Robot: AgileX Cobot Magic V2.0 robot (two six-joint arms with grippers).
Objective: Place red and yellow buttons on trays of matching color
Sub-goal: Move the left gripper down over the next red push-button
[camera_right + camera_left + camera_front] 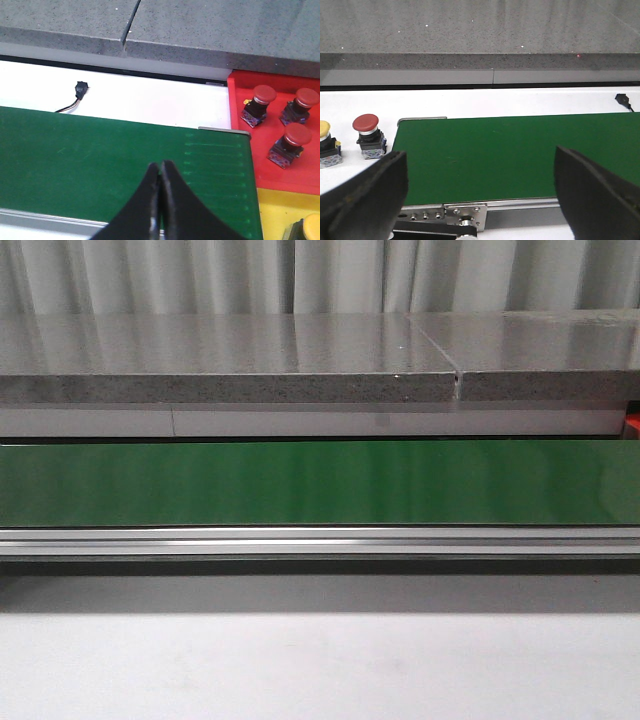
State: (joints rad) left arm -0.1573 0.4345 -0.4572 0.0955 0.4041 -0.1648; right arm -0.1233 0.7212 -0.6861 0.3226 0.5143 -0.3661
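Left pincer (480, 192) gapes wide, empty; red-capped push button (367, 135) and yellow-capped one (326, 146) stand beyond its fingertip, off the green conveyor belt (520, 155). Right pincer (159, 200) is pinched closed, empty, red plastic tray (240, 150) just beside. We judge a fresh pickup pending: left reaches over, not yet astride the red button.

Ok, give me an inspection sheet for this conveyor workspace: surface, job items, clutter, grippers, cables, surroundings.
Surface: green conveyor belt, nothing on it.
Job's things: three red mushroom-head push buttons in red plastic tray; yellow plastic tray holds one yellow button; one red button and one yellow button wait beside the belt's end.
Clutter: nothing seen.
Grippers: left gripper open; right gripper shut, empty.
Cables: small black connector with thin wire.
Surroundings: grey speckled stone ledge, curtain.
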